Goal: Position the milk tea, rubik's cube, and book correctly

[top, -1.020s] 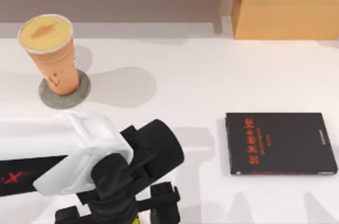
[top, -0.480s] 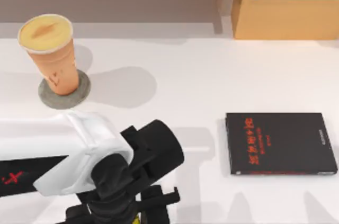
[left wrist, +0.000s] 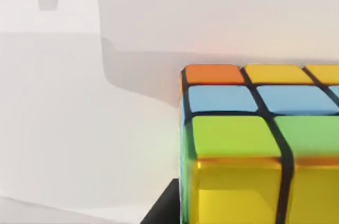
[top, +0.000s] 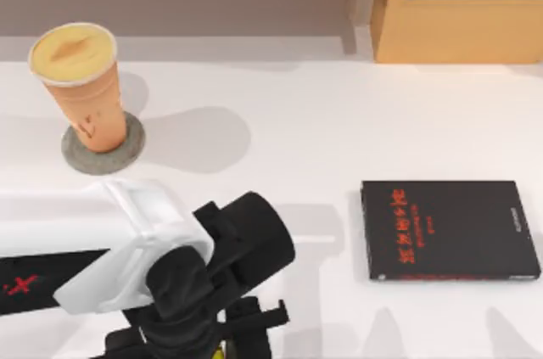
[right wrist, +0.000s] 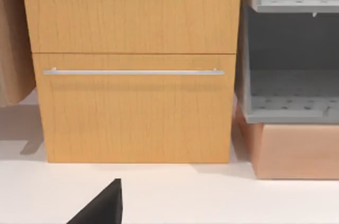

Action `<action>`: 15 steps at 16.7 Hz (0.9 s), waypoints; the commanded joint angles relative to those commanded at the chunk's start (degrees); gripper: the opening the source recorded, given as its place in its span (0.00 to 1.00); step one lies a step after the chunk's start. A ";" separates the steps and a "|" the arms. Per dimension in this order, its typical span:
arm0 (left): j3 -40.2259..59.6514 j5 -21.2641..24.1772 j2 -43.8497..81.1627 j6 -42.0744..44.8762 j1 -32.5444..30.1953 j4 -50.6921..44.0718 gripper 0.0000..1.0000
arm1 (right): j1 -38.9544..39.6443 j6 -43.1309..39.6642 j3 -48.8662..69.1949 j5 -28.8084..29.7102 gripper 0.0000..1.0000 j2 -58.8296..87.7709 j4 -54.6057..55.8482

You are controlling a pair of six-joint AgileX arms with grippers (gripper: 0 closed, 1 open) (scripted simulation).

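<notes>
Top view: the left gripper point(top: 222, 344) sits low at the counter's point(top: 322, 138) near edge, left of centre, with a sliver of yellow, the cube point(top: 220, 350), showing between its black fingers; whether they press on it I cannot tell. The left wrist view has the cube point(left wrist: 254, 144) close up, with orange, blue, green and yellow tiles, resting on the counter. The milk tea point(top: 81, 87) stands upright on a grey disc point(top: 129, 151) at the far left. A black book point(top: 448, 229) with red characters lies flat at the right. The right wrist view faces a wooden drawer front point(right wrist: 132, 102) with a metal handle point(right wrist: 132, 72), grey shelves point(right wrist: 291, 102) beside it.
</notes>
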 joint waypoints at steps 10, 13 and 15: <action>4.62 0.01 -3.12 -0.05 -0.05 -7.60 0.00 | 0.00 0.00 0.00 0.00 1.00 0.00 0.00; 4.47 0.01 -2.90 0.04 -0.02 -7.50 0.00 | 0.00 0.00 0.00 0.00 1.00 0.00 0.00; 5.18 -0.43 -2.68 0.79 0.12 -6.79 0.00 | 0.00 0.00 0.00 0.00 1.00 0.00 0.00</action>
